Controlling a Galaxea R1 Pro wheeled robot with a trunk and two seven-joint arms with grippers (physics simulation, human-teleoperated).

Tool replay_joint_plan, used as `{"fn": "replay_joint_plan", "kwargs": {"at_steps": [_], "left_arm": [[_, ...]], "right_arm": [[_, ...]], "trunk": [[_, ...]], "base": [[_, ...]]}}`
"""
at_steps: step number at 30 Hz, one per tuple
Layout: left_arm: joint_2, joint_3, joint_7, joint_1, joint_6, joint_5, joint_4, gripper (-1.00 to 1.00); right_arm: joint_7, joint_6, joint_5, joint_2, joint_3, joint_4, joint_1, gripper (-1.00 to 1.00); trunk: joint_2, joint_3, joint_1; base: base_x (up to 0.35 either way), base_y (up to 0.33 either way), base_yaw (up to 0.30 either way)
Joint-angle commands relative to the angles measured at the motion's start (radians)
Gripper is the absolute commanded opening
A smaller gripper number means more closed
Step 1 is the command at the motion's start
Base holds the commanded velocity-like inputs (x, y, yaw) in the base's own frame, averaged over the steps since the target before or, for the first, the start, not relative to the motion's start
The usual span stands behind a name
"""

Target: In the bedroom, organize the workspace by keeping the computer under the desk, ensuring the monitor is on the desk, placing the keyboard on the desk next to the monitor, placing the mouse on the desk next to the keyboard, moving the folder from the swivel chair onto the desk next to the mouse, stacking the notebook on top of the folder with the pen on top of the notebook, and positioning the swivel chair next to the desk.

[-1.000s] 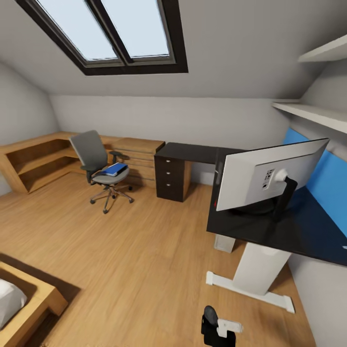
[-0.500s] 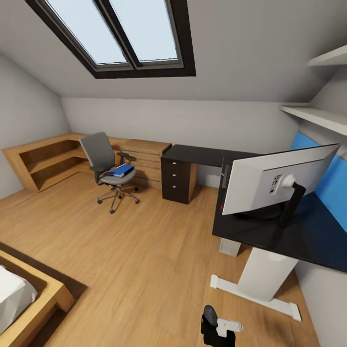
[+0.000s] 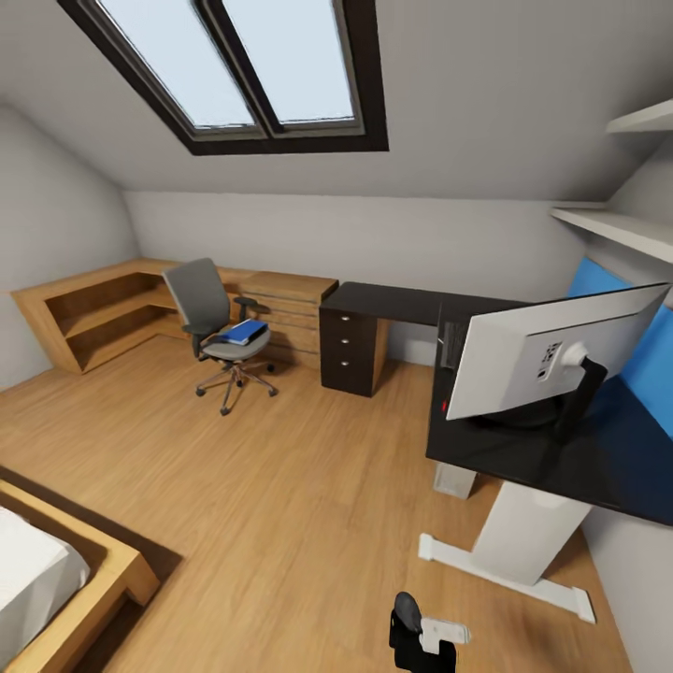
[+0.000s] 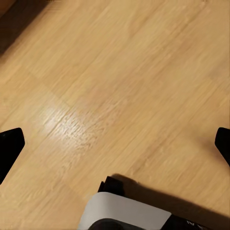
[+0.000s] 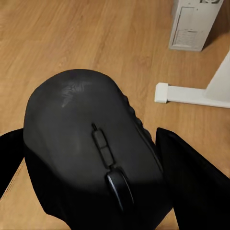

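Observation:
My right gripper [image 5: 100, 191] is shut on the black mouse [image 5: 81, 139], above the wood floor near the desk's white T-foot leg [image 5: 191, 93]. It also sits low in the head view, right gripper [image 3: 422, 637]. The left gripper [image 4: 115, 143] is open over bare floor. The black desk [image 3: 402, 304] carries the monitor [image 3: 551, 355], its pale back towards me. The computer [image 3: 455, 479] stands under the desk, and the computer [image 5: 190, 24] is beyond the mouse. The swivel chair [image 3: 204, 297] stands left of the drawer unit [image 3: 350, 353] with the blue folder [image 3: 245, 331] on its seat. The keyboard is partly in view on the desk, at the monitor's left edge; notebook and pen are out of view.
A light wooden shelf unit [image 3: 84, 313] runs along the far left wall. A bed corner [image 3: 65, 584] sits at the near left. Wall shelves [image 3: 612, 224] hang above the desk at the right. Wood floor [image 3: 299, 486] lies between me and the chair.
The whole head view has shifted, with chair, desk and monitor sliding right in the picture, so the camera has moved. The right gripper keeps the same place in the picture.

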Motion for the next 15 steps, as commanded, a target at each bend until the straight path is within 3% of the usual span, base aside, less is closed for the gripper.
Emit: {"fn": "replay_joint_plan", "kwargs": {"at_steps": [1,10,15], "left_arm": [[0.001,-0.008,0.006,-0.001,-0.003,0.006,0.0,1.0],[0.001,-0.009,0.005,-0.001,-0.002,0.006,0.002,1.0],[0.001,-0.007,0.005,-0.001,-0.009,0.003,0.004,1.0]], "right_arm": [[-0.004,-0.004,-0.007,0.001,0.009,0.002,-0.001,-1.0],[-0.003,-0.005,-0.007,0.001,0.009,0.002,-0.001,-1.0],[-0.003,-0.006,-0.006,0.001,0.009,0.002,0.0,-1.0]], "trunk": [[0.006,0.002,-0.004],[0.055,0.032,-0.031],[0.055,0.04,-0.031]], "base": [[0.0,0.334,0.0],[0.0,0.34,0.0],[0.0,0.128,0.0]]}}
